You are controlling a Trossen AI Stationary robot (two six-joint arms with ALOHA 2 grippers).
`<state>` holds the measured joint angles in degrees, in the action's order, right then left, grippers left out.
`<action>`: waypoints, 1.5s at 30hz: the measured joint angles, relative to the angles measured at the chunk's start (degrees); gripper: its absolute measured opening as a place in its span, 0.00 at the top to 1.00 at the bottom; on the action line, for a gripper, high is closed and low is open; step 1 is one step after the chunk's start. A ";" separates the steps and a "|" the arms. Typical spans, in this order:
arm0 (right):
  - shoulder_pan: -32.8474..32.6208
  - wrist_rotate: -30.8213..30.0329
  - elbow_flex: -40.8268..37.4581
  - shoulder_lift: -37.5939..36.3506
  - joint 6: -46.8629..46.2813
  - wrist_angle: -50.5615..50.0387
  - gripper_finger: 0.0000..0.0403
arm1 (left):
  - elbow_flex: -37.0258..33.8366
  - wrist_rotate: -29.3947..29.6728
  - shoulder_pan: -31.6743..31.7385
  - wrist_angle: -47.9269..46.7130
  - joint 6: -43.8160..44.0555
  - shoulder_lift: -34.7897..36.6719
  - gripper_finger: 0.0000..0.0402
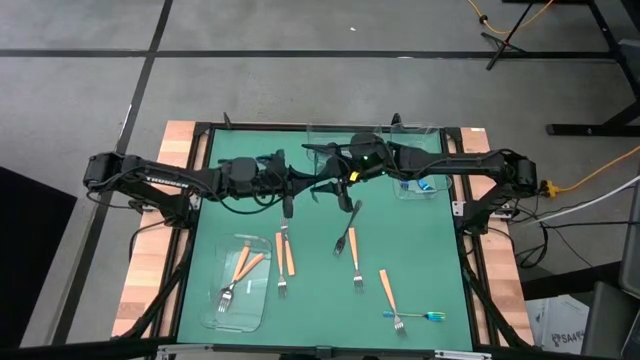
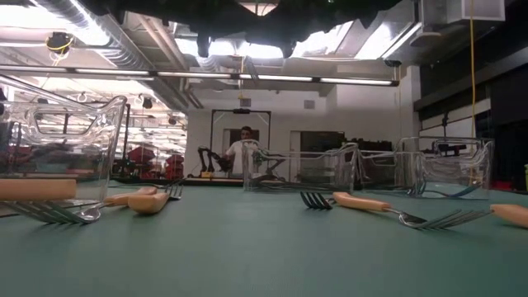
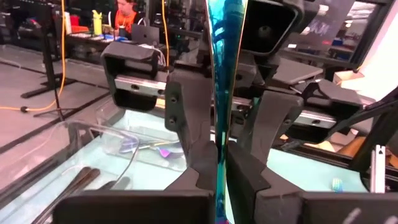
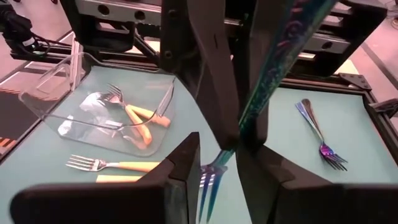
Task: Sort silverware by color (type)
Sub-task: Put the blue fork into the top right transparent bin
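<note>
- Overhead first: the two arms meet over the far middle of the tabletop [image 1: 420, 250], the left end effector [image 1: 300, 183] just beside the right end effector [image 1: 338, 178].
- Loose on the mat I count four orange-handled forks [image 1: 355, 262], one black fork [image 1: 347, 230] and one teal fork [image 1: 415, 316]. Two more orange-handled ones lie in the near-left clear tray [image 1: 262, 310].
- The far-right clear tray [image 1: 405, 192], holding something blue, sits close by the right end effector. The right arm is the nearer one, so a drop there likely falls to it.
- Low view: three clear trays show, among them one at the middle [image 2: 301, 169]. Orange-handled forks lie flat on the mat at left [image 2: 148, 200] and right [image 2: 371, 203]. Both end effectors show here at the top edge.
- Left wrist view: the left end effector [image 3: 222, 168] is clamped tight on the iridescent fork [image 3: 225, 93], whose long axis stands upright. Dark utensils [image 3: 81, 180] lie in a clear tray beyond; I cannot tell how many.
- Right wrist view: that same iridescent fork [image 4: 273, 68] hangs tines-down through the right end effector [image 4: 219, 168]. The jaws stand apart on either side of its neck, apparently not yet closed on it.
</note>
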<state>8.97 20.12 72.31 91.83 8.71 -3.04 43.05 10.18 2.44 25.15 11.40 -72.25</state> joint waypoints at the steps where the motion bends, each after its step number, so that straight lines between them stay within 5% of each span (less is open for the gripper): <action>1: 0.00 0.00 0.00 0.00 -0.02 0.12 0.76 | 0.00 -0.09 0.00 0.22 0.00 0.00 0.97; 11: -0.02 0.00 0.00 0.00 -0.08 0.12 0.77 | 0.00 -0.20 -0.05 0.27 0.00 0.00 0.97; 21: 0.00 0.33 0.00 0.00 -0.37 -0.12 0.98 | 0.00 -0.23 -0.05 -0.12 -0.44 0.00 0.97; 45: 0.06 -0.17 0.05 -0.31 -2.44 -1.55 1.00 | 0.02 -0.21 0.00 -0.25 0.24 -0.07 0.87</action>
<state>9.03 19.95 72.37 91.53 6.26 -4.59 43.07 9.97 2.44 24.91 11.64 -72.31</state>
